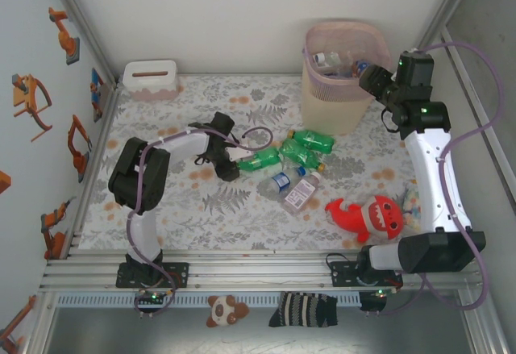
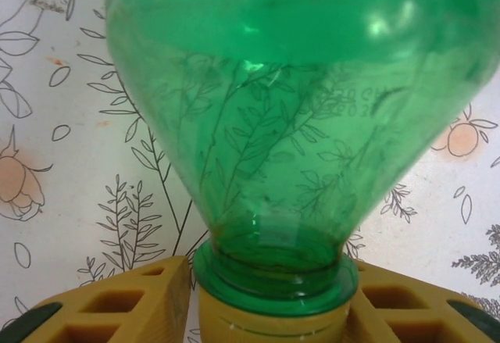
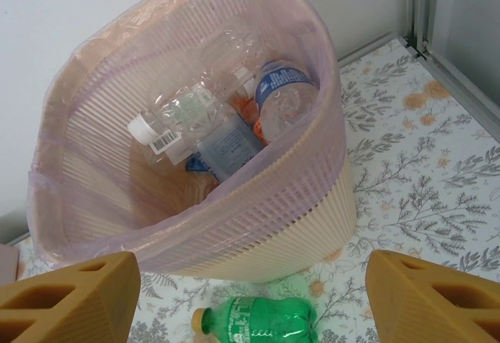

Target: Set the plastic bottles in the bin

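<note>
A green bottle (image 2: 273,108) with a yellow cap (image 2: 269,323) lies on the floral mat. My left gripper (image 2: 269,312) is closing on its capped neck, one finger close on each side. From above, the left gripper (image 1: 228,160) meets this green bottle (image 1: 260,159), beside two more green bottles (image 1: 305,148). Two clear bottles (image 1: 292,187) lie just in front. The beige bin (image 1: 339,104) with pink lining stands at the back and holds several clear bottles (image 3: 211,128). My right gripper (image 1: 377,81) hovers open at the bin's (image 3: 266,226) right rim, above a green bottle (image 3: 262,319).
A red plush shark (image 1: 371,215) lies near the right arm's base. A white slotted box (image 1: 151,78) sits in the back left corner. Metal frame rails border the mat. A small plush toy (image 1: 226,310) and a striped sock (image 1: 304,309) lie in front of the arm bases.
</note>
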